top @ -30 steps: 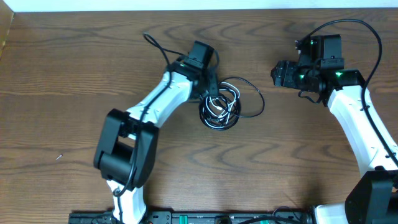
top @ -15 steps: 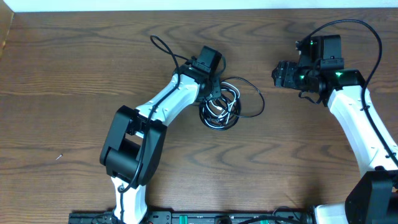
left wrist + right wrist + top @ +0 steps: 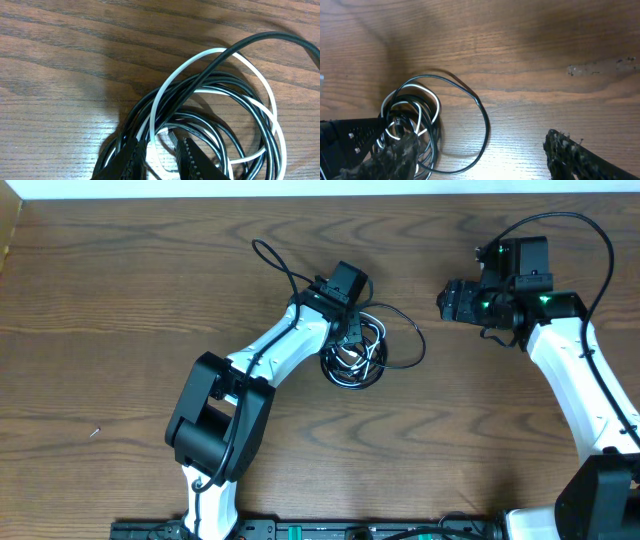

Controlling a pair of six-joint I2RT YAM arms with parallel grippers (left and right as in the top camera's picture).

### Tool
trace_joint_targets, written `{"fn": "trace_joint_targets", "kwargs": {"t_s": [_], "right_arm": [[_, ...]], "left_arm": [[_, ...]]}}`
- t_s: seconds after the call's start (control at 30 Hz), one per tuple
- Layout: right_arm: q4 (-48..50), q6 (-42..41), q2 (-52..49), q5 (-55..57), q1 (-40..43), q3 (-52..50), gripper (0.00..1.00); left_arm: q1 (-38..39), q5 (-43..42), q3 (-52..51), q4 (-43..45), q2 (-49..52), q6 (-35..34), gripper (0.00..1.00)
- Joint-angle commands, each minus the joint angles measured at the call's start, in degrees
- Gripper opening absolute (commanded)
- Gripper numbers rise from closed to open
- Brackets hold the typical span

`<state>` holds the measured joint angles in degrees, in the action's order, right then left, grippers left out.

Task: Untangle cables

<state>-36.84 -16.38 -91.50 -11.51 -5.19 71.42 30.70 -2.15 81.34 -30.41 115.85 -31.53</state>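
Table (image 3: pixel 120 300): brown wood grain, bare around the work.

Left arm (image 3: pixel 285 345) reaches in over the middle of the table; right arm (image 3: pixel 580 380) is held off to the side, well apart from the work.

The cables (image 3: pixel 355 358) lie on the table at centre in one tangled coil, with a single black loop bulging out toward the right arm; no strand is separated yet.

Step in hand (judgement): first grasp, with the left arm closing in to pick one strand out of the coil.

Left gripper (image 3: pixel 160 160) is low over the far left edge of the coil, with its jaws parted; the white cable (image 3: pixel 170 85) runs up through the gap, with the black cable (image 3: pixel 270 36) crossing over it higher up; nothing is pinched.

Right gripper (image 3: pixel 480 140) has its jaws spread wide and holds nothing; it faces the coil from a distance.

Next move (judgement): close on the white strand alone, then lift or draw it clear; black strands lie just beside the left finger and could be caught with it; the right arm may be needed to pin the coil.

Against one second ago: the left arm has swung further toward the right arm and its wrist now sits over the coil; the coil and right arm are unchanged.
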Motion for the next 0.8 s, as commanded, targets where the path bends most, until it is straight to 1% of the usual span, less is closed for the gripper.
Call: {"fn": "trace_joint_targets", "kwargs": {"t_s": [0.0,0.3,0.43,0.5,0.53,0.67,0.77], "right_arm": [[-0.1,-0.7,-0.3,0.7,-0.2,0.5,0.77],[-0.1,-0.7,-0.3,0.9,-0.2,0.5,0.78],[0.0,-0.7,-0.3,0.9,-0.2,0.5,0.79],[0.0,-0.7,-0.3,0.9,-0.2,0.5,0.79],[0.0,-0.7,-0.3,0.9,-0.2,0.5,0.79],[-0.1,-0.7,-0.3,0.9,-0.2,0.5,0.79],[0.0,-0.8,-0.3,0.9,-0.2,0.5,0.79]], "left_arm": [[0.1,1.6,-0.5,-0.1,1.0,-0.5,0.27],[0.1,1.6,-0.5,0.6,2.6,-1.4,0.27],[0.1,1.6,-0.5,1.0,2.8,-1.4,0.19],[0.1,1.6,-0.5,1.0,2.8,-1.6,0.1],[0.1,1.6,-0.5,0.9,2.8,-1.6,0.08],[0.1,1.6,-0.5,0.9,2.3,-1.6,0.08],[0.1,1.3,-0.4,0.6,0.0,-1.4,0.08]]}}
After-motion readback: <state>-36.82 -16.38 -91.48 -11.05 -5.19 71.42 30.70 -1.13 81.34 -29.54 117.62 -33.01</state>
